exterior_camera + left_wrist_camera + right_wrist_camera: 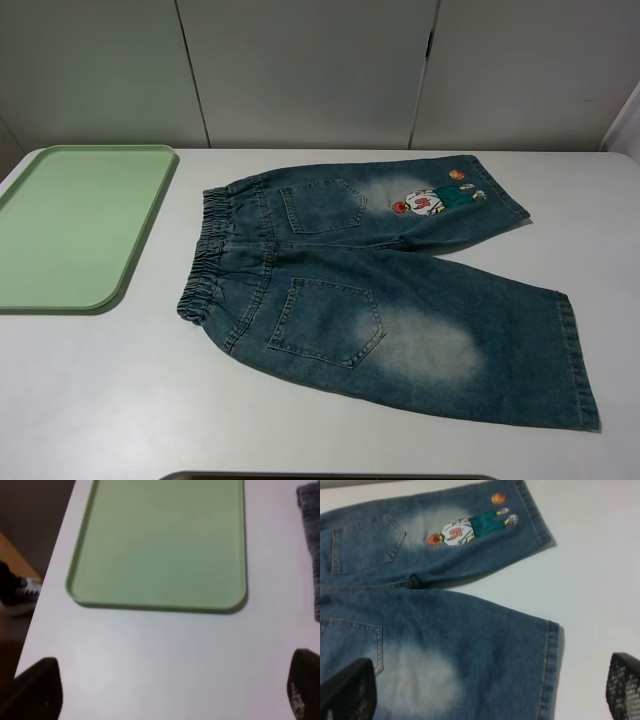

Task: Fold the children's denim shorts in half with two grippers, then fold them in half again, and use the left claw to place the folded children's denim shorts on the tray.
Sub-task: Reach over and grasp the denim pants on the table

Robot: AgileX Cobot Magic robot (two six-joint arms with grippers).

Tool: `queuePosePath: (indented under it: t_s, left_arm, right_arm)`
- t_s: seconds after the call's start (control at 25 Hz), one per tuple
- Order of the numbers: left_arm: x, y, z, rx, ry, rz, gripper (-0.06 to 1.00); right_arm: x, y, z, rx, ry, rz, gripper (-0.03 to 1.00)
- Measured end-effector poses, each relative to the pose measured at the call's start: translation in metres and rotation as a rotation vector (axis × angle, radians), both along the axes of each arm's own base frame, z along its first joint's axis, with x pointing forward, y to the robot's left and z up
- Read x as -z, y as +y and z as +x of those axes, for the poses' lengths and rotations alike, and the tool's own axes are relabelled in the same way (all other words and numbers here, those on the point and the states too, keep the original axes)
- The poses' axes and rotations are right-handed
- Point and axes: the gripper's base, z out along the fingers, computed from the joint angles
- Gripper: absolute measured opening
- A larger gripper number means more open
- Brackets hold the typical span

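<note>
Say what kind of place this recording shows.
Probably an indoor robot test bench rather than a home: a white table against plain pale wall panels, with children's denim shorts laid flat beside an empty green tray.

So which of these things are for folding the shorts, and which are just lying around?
For the job:
- denim shorts, spread flat on the table
- green tray
- left gripper, open
- right gripper, open

Just there:
- white table
- black-and-white shoe, down on the floor
- wall panels behind
</note>
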Motion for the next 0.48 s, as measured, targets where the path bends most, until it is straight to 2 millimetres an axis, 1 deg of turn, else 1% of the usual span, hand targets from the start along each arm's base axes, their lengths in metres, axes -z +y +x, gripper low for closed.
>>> queuePosePath:
  t_s: [0.04, 0.12, 0.16, 0.32, 0.36, 0.4, 0.48]
  left_arm:
    - [-0.006, -0.001, 0.008, 0.004, 0.027, 0.008, 0.88]
    - [-0.015, -0.002, 0.029, 0.019, 0.098, 0.034, 0.88]
    - [-0.015, -0.002, 0.029, 0.019, 0.098, 0.034, 0.88]
    - [-0.034, -0.007, 0.070, 0.063, 0.197, 0.069, 0.88]
    - [-0.040, -0.010, 0.079, 0.090, 0.204, 0.073, 0.88]
    - [-0.053, -0.020, 0.094, 0.162, 0.201, 0.081, 0.88]
    - [-0.064, -0.033, 0.107, 0.253, 0.198, 0.115, 0.88]
  right_arm:
    - [-0.004, -0.001, 0.011, -0.004, 0.024, 0.001, 0.69]
    - [-0.009, -0.001, 0.023, -0.014, 0.034, -0.004, 0.69]
    - [-0.011, -0.001, 0.031, -0.026, 0.041, -0.007, 0.69]
    - [-0.013, 0.001, 0.050, -0.076, 0.088, -0.022, 0.69]
    - [-0.013, 0.002, 0.054, -0.085, 0.096, -0.023, 0.69]
    - [-0.012, 0.003, 0.059, -0.104, 0.111, -0.030, 0.69]
    - [-0.009, 0.006, 0.068, -0.139, 0.137, -0.041, 0.69]
